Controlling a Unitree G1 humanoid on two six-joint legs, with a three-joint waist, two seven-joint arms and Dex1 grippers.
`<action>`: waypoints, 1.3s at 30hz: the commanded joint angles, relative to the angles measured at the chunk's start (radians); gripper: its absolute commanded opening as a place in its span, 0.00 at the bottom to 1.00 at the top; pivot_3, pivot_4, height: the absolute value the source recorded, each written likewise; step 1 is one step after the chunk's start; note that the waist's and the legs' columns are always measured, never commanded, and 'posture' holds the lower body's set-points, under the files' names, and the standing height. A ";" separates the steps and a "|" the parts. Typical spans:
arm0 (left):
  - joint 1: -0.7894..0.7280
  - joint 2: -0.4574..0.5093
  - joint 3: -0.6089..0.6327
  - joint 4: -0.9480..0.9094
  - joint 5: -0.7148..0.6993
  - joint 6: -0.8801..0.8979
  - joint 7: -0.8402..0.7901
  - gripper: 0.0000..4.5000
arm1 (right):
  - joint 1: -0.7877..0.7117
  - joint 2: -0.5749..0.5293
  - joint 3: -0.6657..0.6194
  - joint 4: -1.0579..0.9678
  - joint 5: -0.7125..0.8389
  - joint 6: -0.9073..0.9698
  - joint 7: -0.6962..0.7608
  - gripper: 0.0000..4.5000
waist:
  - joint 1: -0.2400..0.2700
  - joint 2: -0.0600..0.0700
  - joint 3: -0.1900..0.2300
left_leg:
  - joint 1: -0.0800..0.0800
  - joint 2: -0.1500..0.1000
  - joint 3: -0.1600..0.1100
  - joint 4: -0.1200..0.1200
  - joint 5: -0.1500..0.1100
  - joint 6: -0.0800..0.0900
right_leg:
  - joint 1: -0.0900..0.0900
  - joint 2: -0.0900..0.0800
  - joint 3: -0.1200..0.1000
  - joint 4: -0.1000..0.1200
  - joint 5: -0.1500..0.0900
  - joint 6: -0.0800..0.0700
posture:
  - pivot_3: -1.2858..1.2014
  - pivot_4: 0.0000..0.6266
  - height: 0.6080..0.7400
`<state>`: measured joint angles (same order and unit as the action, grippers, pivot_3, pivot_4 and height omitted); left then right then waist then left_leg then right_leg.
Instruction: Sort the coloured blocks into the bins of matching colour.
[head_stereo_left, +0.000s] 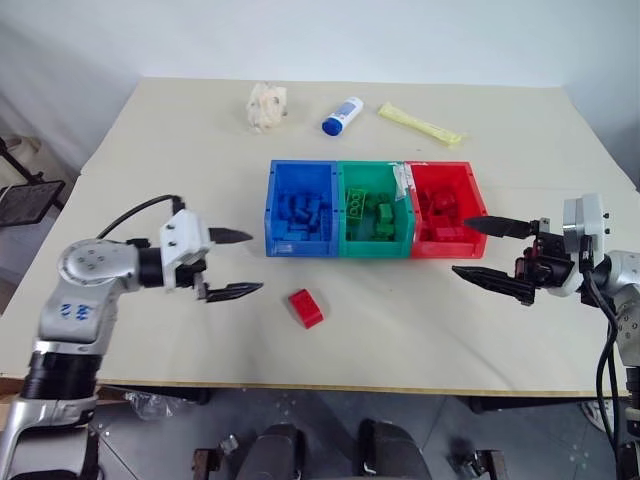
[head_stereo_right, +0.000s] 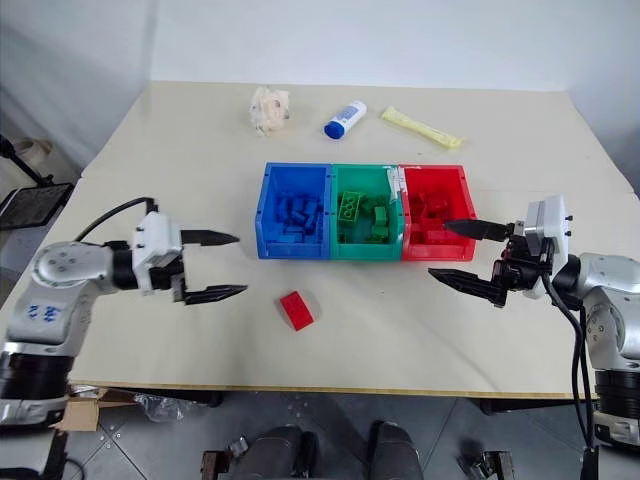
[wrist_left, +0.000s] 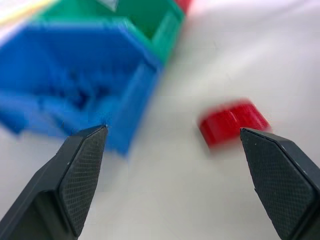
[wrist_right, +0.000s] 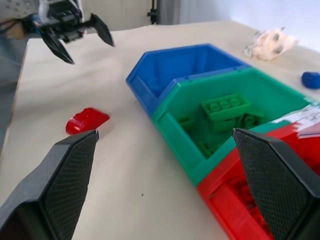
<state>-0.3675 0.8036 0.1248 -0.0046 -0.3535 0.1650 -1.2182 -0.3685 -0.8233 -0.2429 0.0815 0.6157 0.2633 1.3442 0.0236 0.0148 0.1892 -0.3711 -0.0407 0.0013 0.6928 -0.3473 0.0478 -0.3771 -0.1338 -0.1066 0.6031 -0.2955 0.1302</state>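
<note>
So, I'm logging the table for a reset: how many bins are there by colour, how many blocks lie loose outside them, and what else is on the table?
Blue bin: 1
Green bin: 1
Red bin: 1
Loose red block: 1
White bottle with blue cap: 1
Yellow packet: 1
Crumpled pale object: 1
Total: 7

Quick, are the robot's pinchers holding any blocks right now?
Left tool: open, holding nothing.
Right tool: open, holding nothing.

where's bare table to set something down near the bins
Bare patches: the front strip between the bins and the table edge, either side of the red block; and the left side beyond the blue bin. Crowded: behind the bins, by the bottle, yellow packet and crumpled wad.
</note>
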 joint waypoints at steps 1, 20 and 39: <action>0.086 0.065 0.088 0.026 -0.065 -0.078 -0.122 1.00 | -0.027 -0.025 -0.003 0.016 -0.009 -0.020 0.038 1.00 | -0.003 0.000 0.000 | 0.000 0.000 0.000 0.000 0.000 0.000 | 0.000 0.000 0.000 0.000 0.000 0.000 | 0.52 0.24 1.00; -0.097 -0.066 -0.146 0.026 -0.025 -0.146 -0.161 1.00 | -0.011 -0.006 0.000 -0.026 -0.021 -0.008 0.042 1.00 | 0.000 0.000 0.000 | 0.000 0.000 0.000 -0.002 -0.001 0.000 | -0.001 0.002 0.000 0.000 0.000 0.000 | 0.52 0.24 1.00; -0.443 -0.267 -0.446 0.548 0.254 -0.564 -0.318 1.00 | 0.187 -0.003 -0.066 -0.231 0.029 0.026 -0.066 1.00 | 0.004 0.000 0.000 | 0.000 -0.001 0.004 0.000 0.000 0.002 | -0.001 0.004 -0.007 0.002 0.000 0.000 | 0.52 0.24 1.00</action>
<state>-0.7844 0.5437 -0.3078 0.5083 -0.1225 -0.3468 -1.5003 -0.1857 -0.8170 -0.2606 -0.1029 0.6168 0.2878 1.2899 0.0279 0.0148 0.1896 -0.3713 -0.0420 0.0048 0.6929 -0.3470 0.0494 -0.3779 -0.1297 -0.1138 0.6051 -0.2954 0.1305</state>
